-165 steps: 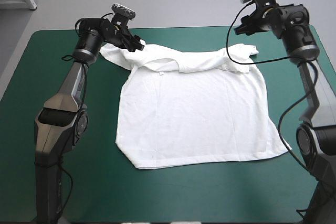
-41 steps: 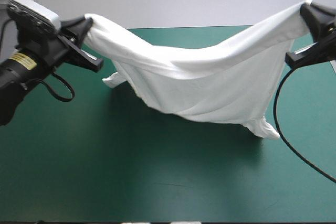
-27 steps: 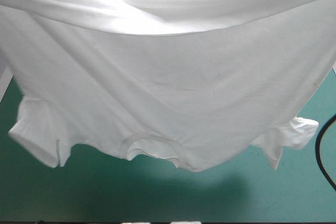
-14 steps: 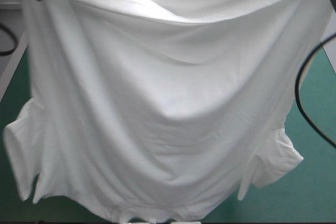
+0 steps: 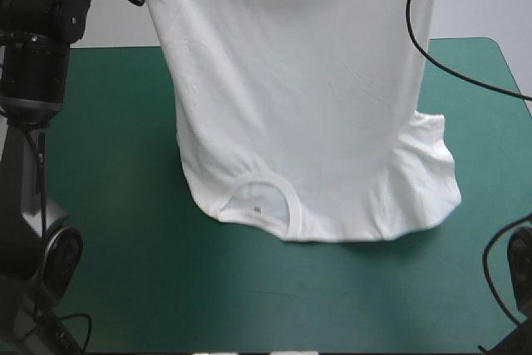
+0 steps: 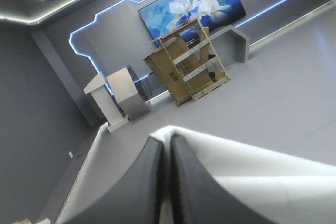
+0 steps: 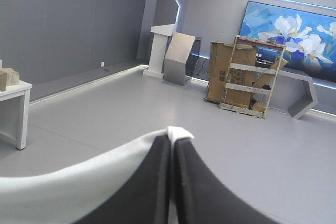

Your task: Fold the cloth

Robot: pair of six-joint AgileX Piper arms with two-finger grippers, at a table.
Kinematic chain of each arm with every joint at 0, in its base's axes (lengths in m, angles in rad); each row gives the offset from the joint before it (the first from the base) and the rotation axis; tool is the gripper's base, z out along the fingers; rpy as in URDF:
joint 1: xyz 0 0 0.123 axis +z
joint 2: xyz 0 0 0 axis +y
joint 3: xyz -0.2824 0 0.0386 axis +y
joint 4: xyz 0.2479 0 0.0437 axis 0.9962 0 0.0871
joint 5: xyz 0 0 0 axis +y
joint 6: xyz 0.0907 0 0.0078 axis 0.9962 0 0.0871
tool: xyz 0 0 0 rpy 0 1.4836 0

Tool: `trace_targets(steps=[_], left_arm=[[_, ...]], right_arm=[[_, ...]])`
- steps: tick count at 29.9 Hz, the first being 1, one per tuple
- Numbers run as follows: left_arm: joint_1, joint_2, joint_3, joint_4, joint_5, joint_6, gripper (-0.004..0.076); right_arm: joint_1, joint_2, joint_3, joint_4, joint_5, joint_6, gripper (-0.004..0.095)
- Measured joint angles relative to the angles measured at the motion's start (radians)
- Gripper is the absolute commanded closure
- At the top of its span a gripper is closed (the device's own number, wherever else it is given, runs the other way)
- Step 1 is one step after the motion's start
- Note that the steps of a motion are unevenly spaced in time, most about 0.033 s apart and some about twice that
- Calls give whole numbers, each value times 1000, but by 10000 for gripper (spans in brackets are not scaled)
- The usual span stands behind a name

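The white T-shirt hangs upside down from above the high view's top edge. Its collar and one sleeve rest on the teal-green cover. In the left wrist view, my left gripper is raised and looks level into the room. It is shut on the T-shirt, whose white hem runs off to one side of the fingers. My right gripper is also raised and shut on the T-shirt, with a tip of cloth showing at the fingertips. Neither gripper shows clearly in the high view.
The left arm stands at the table's left side. Bare teal-green cover lies in front of the collar and to the left of the hanging shirt. The table's right edge shows beyond the shirt.
Earlier the shirt lay flat and was lifted by its hem. It has since swung away from the camera, and its collar end now touches down on the table.
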Motion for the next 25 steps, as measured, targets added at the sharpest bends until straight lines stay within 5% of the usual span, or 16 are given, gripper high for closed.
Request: trace_targets(steps=[6, 13, 19, 25], left_arm=[[98, 121, -261, -137, 40, 36, 705], [106, 90, -279, -188, 129, 35, 705], [106, 90, -53, -186, 307, -21, 705], [106, 64, 350, -187, 309, -25, 705]], right_arm=[[0, 146, -294, -13, 54, 24, 922], [0, 140, -350, -43, 152, 61, 921], [0, 156, -159, -66, 357, 99, 919], [0, 142, 251, -64, 407, 58, 919]])
